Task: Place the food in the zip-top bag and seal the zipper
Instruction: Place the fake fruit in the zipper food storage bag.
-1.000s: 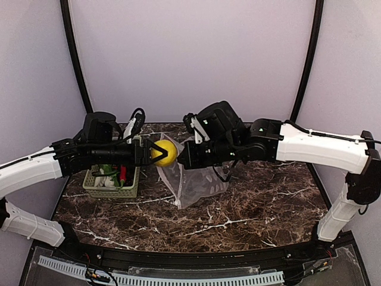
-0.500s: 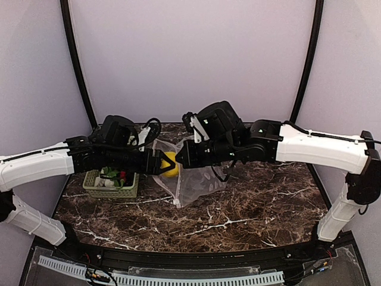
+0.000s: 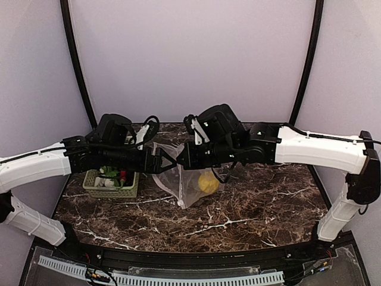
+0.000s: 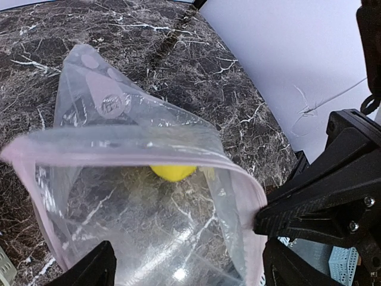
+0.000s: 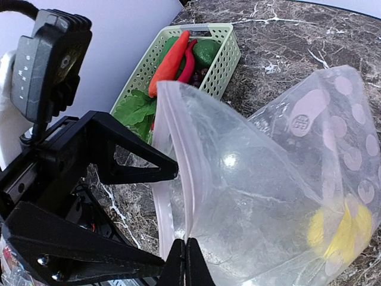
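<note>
Now the lemon lies inside the zip-top bag, whose mouth my right gripper pinches while my left gripper hangs spread and empty, so I judge the next reach goes to the basket at nine o'clock.

Soft, even light falls from overhead, bright enough that the pale walls look flat and faintly lilac. Shadows on the dark table are weak and blurred. Small white glints sit on the zip-top bag in both wrist views. The overhead view is crisp; the wrist views go softer at their lower edges.
</note>
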Controlling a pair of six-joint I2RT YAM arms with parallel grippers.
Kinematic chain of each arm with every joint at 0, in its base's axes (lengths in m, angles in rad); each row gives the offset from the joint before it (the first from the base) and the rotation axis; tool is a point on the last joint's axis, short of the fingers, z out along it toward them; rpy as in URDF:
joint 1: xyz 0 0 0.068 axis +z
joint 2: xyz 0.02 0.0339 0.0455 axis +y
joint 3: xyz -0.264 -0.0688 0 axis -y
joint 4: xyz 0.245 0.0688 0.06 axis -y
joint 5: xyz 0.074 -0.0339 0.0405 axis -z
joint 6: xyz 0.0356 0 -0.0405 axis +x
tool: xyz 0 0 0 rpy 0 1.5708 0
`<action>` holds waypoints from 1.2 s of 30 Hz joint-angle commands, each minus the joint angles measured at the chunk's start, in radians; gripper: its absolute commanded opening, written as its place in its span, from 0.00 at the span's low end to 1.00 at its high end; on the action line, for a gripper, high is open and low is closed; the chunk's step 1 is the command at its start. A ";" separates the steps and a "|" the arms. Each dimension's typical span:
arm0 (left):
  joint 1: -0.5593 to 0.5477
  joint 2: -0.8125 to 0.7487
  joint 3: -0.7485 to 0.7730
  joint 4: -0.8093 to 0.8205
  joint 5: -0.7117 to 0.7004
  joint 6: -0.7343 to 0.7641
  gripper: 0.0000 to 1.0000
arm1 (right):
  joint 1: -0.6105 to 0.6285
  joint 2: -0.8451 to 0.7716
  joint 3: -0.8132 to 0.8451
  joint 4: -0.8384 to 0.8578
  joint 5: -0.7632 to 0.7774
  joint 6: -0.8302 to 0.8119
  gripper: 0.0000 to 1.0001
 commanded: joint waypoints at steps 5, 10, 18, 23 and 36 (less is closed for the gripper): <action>-0.004 -0.110 0.017 -0.015 0.000 -0.005 0.85 | -0.004 -0.030 -0.017 0.039 -0.005 0.012 0.00; -0.005 -0.206 -0.014 -0.061 -0.028 -0.042 0.85 | -0.006 -0.031 -0.021 0.047 -0.004 0.016 0.00; 0.035 -0.318 -0.074 -0.179 -0.088 -0.052 0.87 | -0.006 -0.029 -0.025 0.056 -0.012 0.017 0.00; 0.129 -0.351 -0.088 -0.228 -0.051 -0.033 0.88 | -0.006 -0.035 -0.033 0.057 -0.011 0.017 0.00; 0.408 -0.254 -0.059 -0.371 -0.032 0.147 0.79 | -0.011 -0.068 -0.068 0.061 0.005 0.022 0.00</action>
